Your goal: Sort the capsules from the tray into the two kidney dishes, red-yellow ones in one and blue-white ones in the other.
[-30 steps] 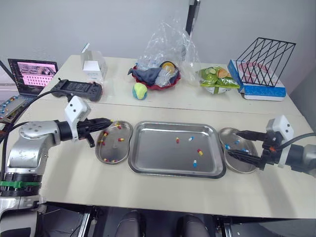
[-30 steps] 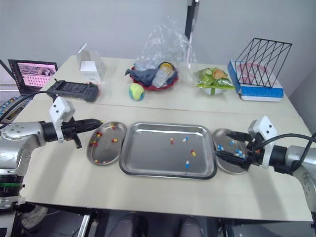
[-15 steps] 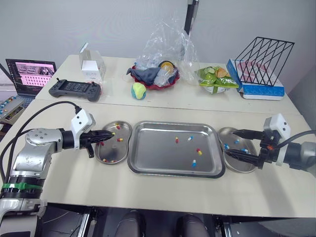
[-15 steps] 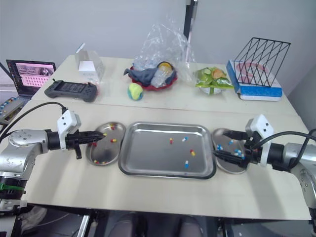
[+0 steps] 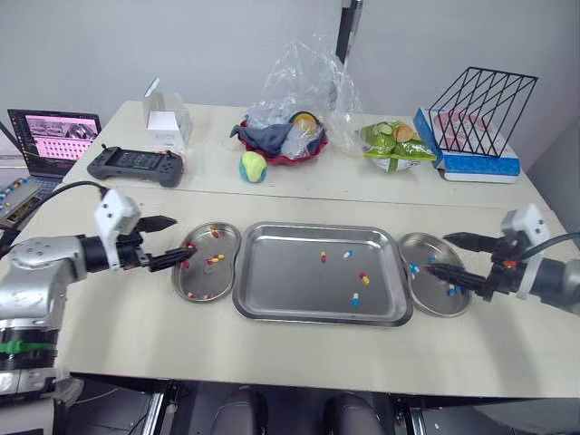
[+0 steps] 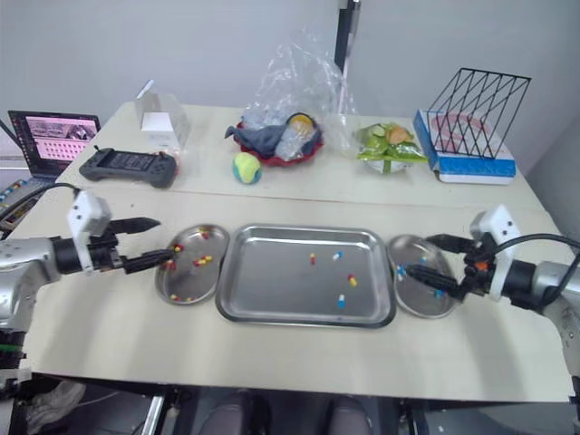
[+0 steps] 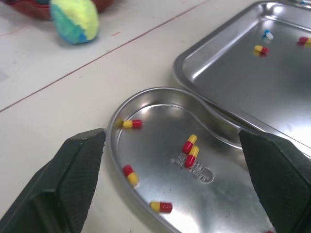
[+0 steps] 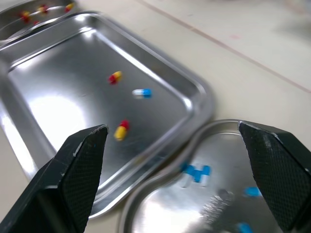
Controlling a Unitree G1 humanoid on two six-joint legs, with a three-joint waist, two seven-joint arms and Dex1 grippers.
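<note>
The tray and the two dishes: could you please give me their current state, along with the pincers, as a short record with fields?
Tray: four capsules, two red-yellow, two blue-white
Left dish: red-yellow capsules only
Right dish: blue-white capsules only
Left pincer: open, empty, at the left dish
Right pincer: open, empty, over the right dish
</note>
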